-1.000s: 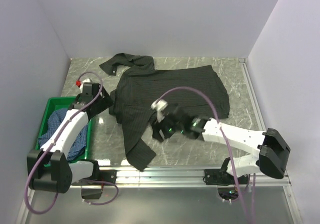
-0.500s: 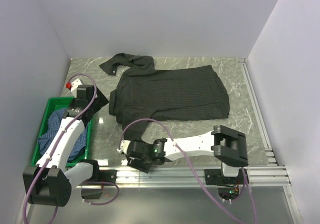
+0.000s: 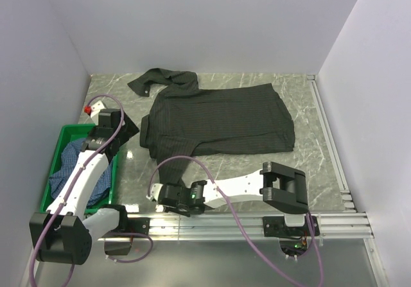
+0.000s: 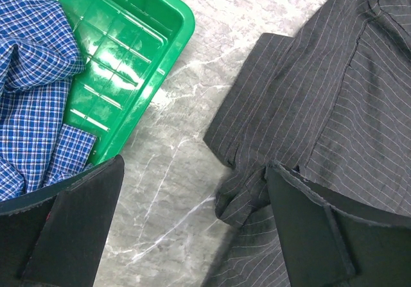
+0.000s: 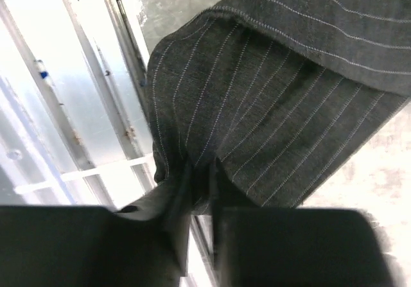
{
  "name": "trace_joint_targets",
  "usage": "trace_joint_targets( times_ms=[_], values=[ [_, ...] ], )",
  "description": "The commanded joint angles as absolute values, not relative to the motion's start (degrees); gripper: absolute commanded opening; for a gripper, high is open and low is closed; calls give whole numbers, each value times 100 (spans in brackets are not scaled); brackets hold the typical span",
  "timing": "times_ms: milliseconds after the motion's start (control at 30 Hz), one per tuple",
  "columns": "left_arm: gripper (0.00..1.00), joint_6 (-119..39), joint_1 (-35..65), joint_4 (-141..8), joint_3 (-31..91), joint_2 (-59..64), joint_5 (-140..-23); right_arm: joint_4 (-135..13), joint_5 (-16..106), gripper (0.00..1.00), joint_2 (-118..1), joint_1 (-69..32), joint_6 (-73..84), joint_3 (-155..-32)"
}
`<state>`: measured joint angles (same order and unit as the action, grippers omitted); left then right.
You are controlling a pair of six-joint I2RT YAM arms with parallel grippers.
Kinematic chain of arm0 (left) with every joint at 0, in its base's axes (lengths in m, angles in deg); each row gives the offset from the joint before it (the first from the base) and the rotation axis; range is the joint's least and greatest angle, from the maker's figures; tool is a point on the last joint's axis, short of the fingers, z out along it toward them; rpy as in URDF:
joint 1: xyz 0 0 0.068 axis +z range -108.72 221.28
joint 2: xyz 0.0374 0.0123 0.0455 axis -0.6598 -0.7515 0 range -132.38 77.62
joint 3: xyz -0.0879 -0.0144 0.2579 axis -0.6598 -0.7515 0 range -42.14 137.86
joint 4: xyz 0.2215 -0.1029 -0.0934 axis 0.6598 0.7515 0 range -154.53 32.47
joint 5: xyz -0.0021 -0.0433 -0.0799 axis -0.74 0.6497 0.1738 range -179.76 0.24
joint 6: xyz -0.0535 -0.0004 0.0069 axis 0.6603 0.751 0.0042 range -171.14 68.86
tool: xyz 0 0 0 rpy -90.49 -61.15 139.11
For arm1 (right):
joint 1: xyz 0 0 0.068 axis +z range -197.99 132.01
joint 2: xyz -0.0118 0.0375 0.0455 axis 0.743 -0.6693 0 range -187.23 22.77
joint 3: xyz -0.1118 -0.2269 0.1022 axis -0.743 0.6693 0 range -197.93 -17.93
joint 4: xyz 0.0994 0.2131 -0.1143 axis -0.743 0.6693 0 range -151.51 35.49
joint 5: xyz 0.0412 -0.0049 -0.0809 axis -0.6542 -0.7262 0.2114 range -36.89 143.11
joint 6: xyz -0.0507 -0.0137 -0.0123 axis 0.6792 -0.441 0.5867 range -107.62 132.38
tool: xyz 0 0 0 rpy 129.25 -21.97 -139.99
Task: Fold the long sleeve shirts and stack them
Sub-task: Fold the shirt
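The black pinstriped long sleeve shirt [image 3: 218,117] lies spread flat mid-table, one sleeve [image 3: 160,80] thrown toward the back left. Its other sleeve [image 5: 270,101] runs down to the near edge, where my right gripper [image 3: 164,197] [image 5: 199,178] is shut on the sleeve's end, just above the metal rails. The blue checked shirt [image 3: 76,171] [image 4: 32,81] sits crumpled in the green crate [image 3: 64,131] [image 4: 151,43]. My left gripper [image 3: 125,128] [image 4: 192,203] hangs wide open over bare marble between the crate and the black shirt's [image 4: 334,88] collar side; its right finger [image 4: 314,229] overlaps the cloth.
Aluminium rails [image 3: 257,221] [image 5: 83,107] run along the near table edge under the right gripper. White walls close in the table at the back and both sides. A small red-tipped white part [image 3: 90,109] sits on my left gripper.
My right arm swung from over the shirt's middle down to the near edge and shut on the sleeve end. The left arm stayed by the crate and opened fully.
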<state>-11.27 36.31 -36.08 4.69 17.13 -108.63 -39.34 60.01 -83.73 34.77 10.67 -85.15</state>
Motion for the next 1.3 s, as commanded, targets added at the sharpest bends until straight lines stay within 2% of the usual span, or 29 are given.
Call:
trace_joint_targets(
  times_ms=[0,167,267,467,667,967,1167,1200,1267],
  values=[
    [99,-1107,3671,-3728,453,1742,-10866,-3761,6453,2,-8341,3384,1142,-8735],
    [99,-1124,3689,-3763,427,1785,-10839,-3471,6384,0,-7762,3016,1001,-9052],
    [99,-1142,3689,-3790,401,1803,-10795,-3269,6138,0,-7410,2340,782,-9342],
    [99,-1203,3697,-3798,401,1742,-10620,-3110,5129,0,-7031,372,-17,-10027],
    [97,-1282,3697,-3886,365,1636,-10243,-3057,4433,0,-7171,-1218,-1151,-10388],
    [93,-1151,3680,-3860,295,1179,-9327,-3181,4010,4,-7645,-2311,-1926,-10695],
    [89,-765,3680,-3948,-118,1047,-8695,-2908,4623,16,-8085,-2504,-1873,-11372],
    [89,-720,3680,-3974,-214,1047,-8616,-2908,4765,27,-8103,-2540,-1899,-11399],
    [88,-598,3671,-4070,-320,1038,-8440,-2917,5046,36,-8103,-2680,-1969,-11434]
  ],
)
